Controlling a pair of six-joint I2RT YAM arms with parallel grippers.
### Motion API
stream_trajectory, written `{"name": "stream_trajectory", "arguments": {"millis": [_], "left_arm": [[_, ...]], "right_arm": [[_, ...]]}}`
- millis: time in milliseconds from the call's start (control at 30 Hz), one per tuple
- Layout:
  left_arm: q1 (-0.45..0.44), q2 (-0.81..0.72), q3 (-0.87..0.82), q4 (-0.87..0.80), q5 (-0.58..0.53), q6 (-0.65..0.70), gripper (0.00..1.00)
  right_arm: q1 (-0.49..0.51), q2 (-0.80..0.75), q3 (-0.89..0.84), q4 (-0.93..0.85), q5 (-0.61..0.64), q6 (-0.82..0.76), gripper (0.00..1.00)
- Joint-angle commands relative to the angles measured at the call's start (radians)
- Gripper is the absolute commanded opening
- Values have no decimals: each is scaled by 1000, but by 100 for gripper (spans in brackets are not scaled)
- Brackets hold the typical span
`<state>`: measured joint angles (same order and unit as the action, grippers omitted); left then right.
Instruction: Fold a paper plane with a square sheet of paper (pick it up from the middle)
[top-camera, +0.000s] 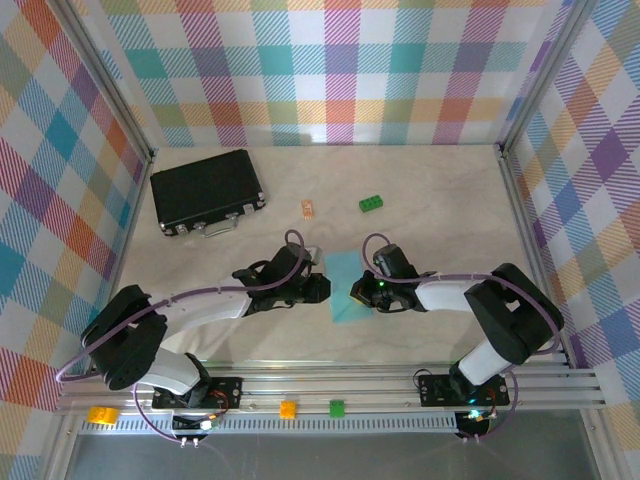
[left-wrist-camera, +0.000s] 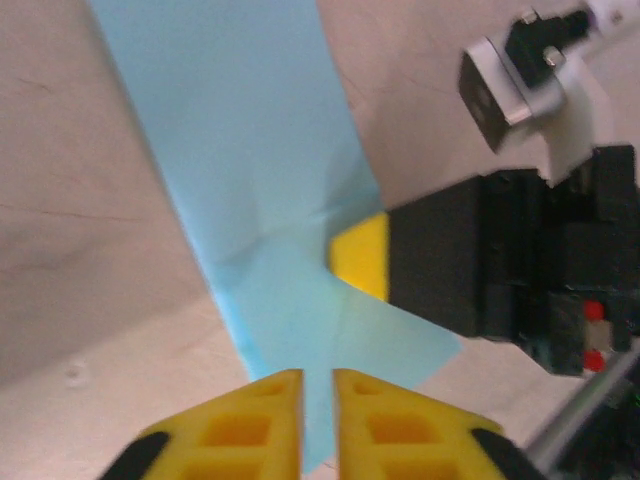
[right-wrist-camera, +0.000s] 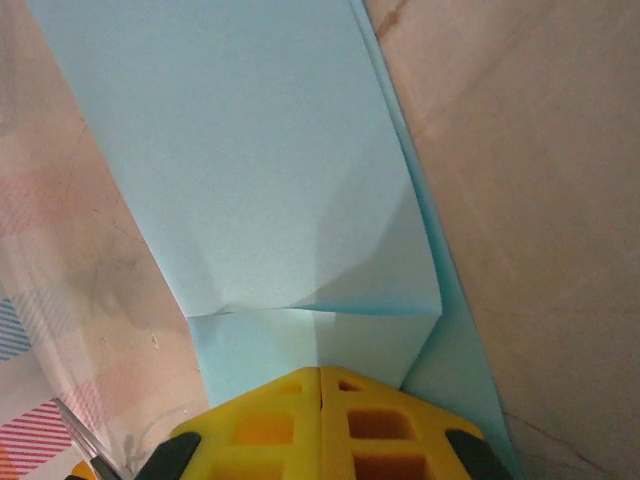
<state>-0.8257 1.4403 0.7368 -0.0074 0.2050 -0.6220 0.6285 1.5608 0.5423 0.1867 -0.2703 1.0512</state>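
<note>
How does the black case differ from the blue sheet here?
The black case is dark and thick; the blue sheet is pale, thin and creased. The black case is larger than the blue sheet. The black case lies far left; the blue sheet sits in the middle.

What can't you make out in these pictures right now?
- Top view: how the right gripper holds the sheet of paper; too small, and the grippers cover its side edges.
- Right wrist view: the sheet's near edge, behind the yellow fingers.
- Top view: the small orange item, too small to identify.
</note>
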Motion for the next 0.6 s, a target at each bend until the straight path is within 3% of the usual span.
{"name": "stream_trajectory", "arguments": {"millis": [0,133,233,567], "left_arm": [[7,72,8,128,200,-59,9],[9,191,55,166,336,-72,3],[11,257,83,176,376,-78,2],[15,360,139,138,419,-43,3]], "right_arm": [[10,27,-30,-112,51,19,0],[10,28,-28,-111,47,11,0],[10,27,-22,-115,42,1,0],[10,27,-17,-128,39,-14,0]]}}
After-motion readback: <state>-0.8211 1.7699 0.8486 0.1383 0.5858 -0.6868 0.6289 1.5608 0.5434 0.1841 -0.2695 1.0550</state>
